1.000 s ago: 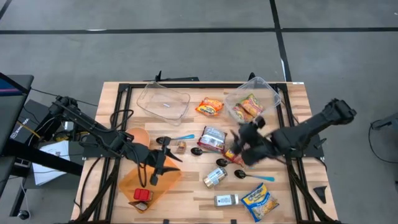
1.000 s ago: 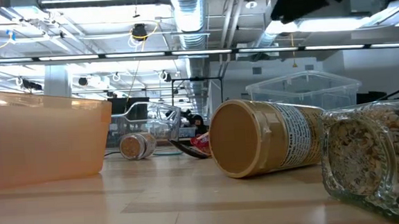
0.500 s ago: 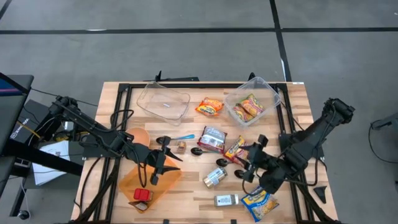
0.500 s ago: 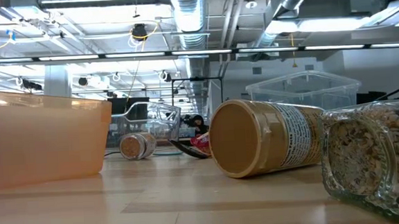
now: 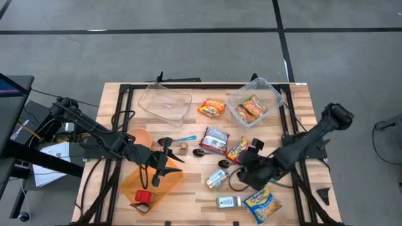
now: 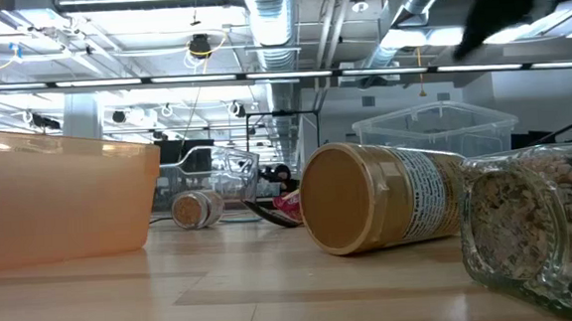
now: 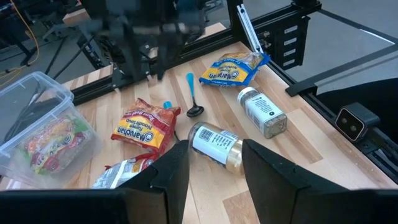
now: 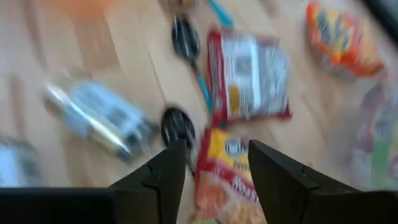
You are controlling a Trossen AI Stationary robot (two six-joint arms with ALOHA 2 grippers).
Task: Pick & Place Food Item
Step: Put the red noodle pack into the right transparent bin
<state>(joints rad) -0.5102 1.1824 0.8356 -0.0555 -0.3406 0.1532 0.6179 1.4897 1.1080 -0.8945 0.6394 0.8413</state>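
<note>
Right pincer [image 5: 244, 173] w/ fingers apart, empty, has swung back over red-yellow noodle packet [image 5: 237, 149] on counter [image 5: 195, 191] — likely next pick. Left pincer [image 5: 160, 168] idle, part-open, unchanged.

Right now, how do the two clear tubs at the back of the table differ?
The left tub looks empty, while the right tub holds colourful food packets. The left tub sits at the back, left of the table's middle; the right tub sits by the back right corner. The left tub has packets only off to its right, while the right tub has them beside and in front. Both are clear, lidless plastic.
</note>
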